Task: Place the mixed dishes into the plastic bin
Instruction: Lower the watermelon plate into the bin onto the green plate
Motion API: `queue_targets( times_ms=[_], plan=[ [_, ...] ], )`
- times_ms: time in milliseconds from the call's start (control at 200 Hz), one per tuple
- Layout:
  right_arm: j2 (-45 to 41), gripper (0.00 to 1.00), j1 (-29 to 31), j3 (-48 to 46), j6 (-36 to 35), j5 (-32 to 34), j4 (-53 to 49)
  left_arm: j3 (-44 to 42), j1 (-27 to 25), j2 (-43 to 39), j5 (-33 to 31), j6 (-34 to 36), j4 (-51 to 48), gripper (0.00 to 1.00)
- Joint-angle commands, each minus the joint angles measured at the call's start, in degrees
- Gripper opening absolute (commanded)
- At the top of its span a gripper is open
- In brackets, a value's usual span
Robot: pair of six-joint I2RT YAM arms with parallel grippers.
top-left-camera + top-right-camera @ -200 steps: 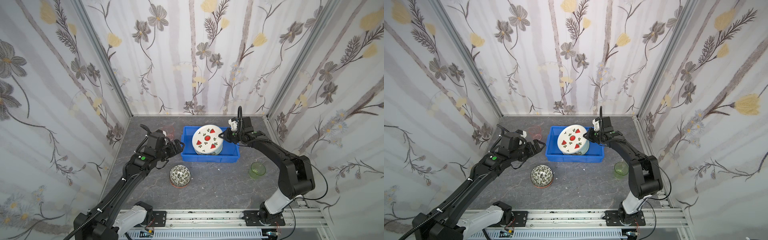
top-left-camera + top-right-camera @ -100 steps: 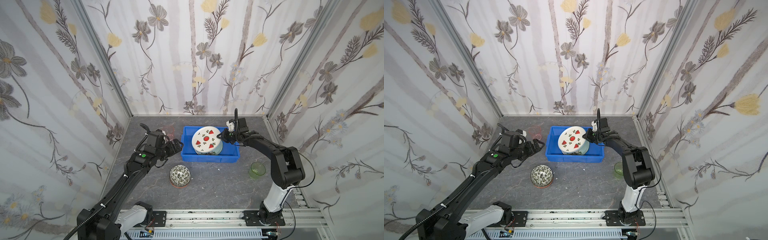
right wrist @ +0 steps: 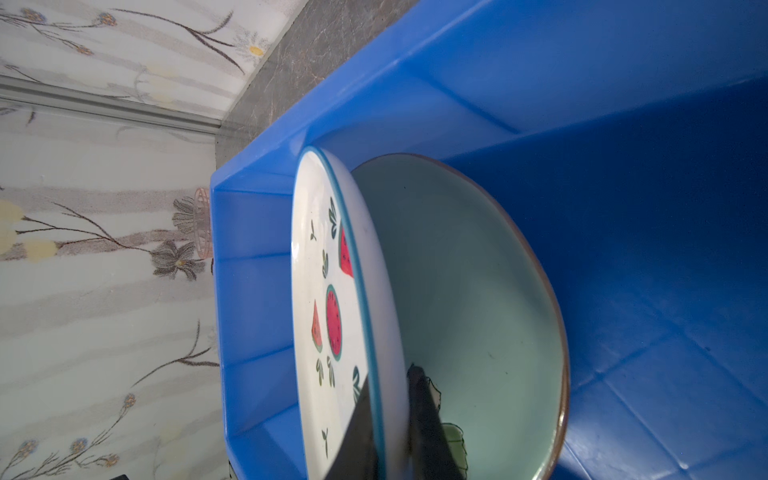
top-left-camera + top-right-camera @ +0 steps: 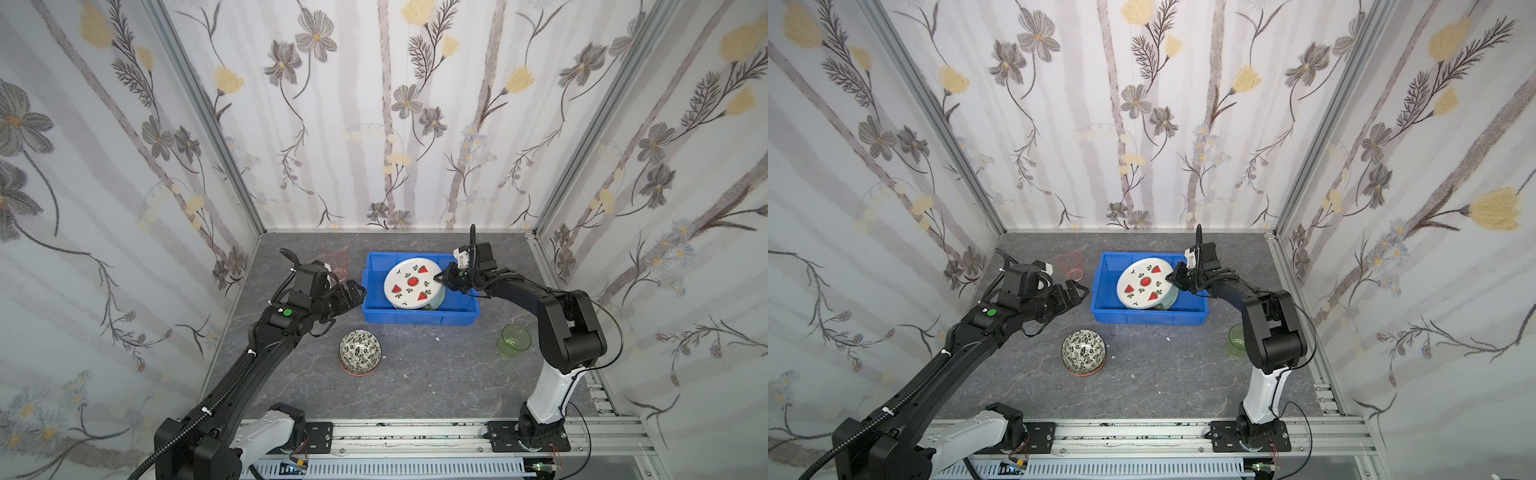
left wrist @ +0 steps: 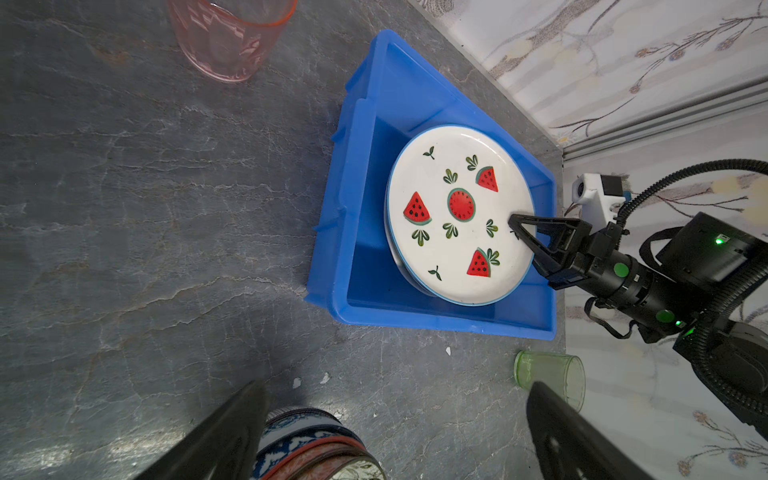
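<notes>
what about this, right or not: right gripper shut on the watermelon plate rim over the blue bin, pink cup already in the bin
Not quite: the pink cup stands on the table outside the blue bin, left of it in both top views. The right gripper is shut on the watermelon plate rim over the bin.

Left hand (image 4: 356, 293) gapes wide, hovering low; right hand (image 4: 439, 277) appears pinched closed.

The left arm (image 4: 270, 332) and right arm (image 4: 569, 328) are black, with white base links. The right claw (image 5: 518, 227) has black triangular fingers (image 5: 535, 249). Behind it come green round dots (image 5: 621, 269), a white camera block (image 5: 596, 195) and ribbed black cable (image 5: 673, 174). A green dot (image 4: 287, 312) sits behind the left claw (image 4: 358, 292).
</notes>
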Motion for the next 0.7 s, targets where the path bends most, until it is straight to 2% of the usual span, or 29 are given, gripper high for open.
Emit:
queue_targets(
  times_ms=[0, 180, 694],
  plan=[
    [0.29, 0.0, -0.41, -0.6, 0.99, -0.34, 6.7, -0.1, 0.04, -0.36, 0.15, -0.31, 0.24, 1.0],
    [0.58, 0.1, -1.39, -2.72, 1.19, -0.13, 8.44, -0.67, 0.04, -0.45, 0.25, -0.68, 0.24, 1.0],
    [1.74, 0.28, -2.48, -5.67, 1.35, 0.07, 11.05, -1.46, 0.06, -1.15, 0.16, -1.36, 0.24, 1.0]
  ],
)
